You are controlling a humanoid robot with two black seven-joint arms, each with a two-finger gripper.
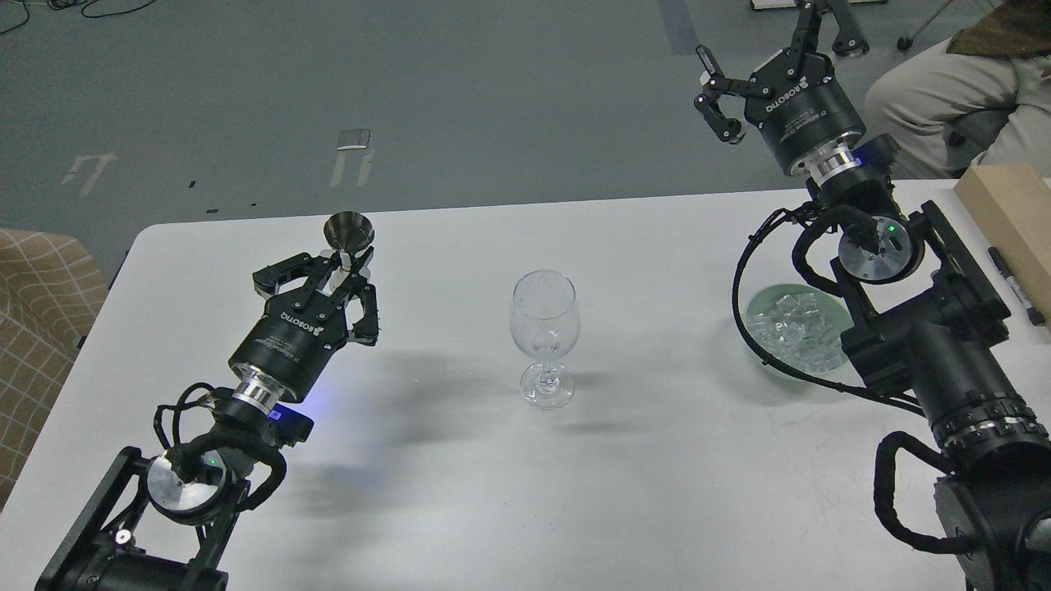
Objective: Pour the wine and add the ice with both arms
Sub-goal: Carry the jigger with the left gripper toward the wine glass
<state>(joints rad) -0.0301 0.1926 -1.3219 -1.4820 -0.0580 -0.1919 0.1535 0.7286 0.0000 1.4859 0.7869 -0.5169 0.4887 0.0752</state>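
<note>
An empty-looking clear wine glass [543, 328] stands upright at the middle of the white table [640, 476]. Left of it, my left gripper [350, 264] is shut on the stem of a small steel cone-shaped measuring cup [349, 230], held upright above the table. The wine is hidden; I cannot see inside the cup. The ice [790, 327] is a heap of clear cubes in a green glass bowl [788, 288] at the right, partly behind my right arm. My right gripper [764, 41] hangs open and empty, high beyond the table's far edge.
A light wooden box [1010, 213] and a black marker [1016, 287] lie at the table's right edge. A seated person [944, 82] is beyond the far right corner. A checked chair [33, 312] stands off the left side.
</note>
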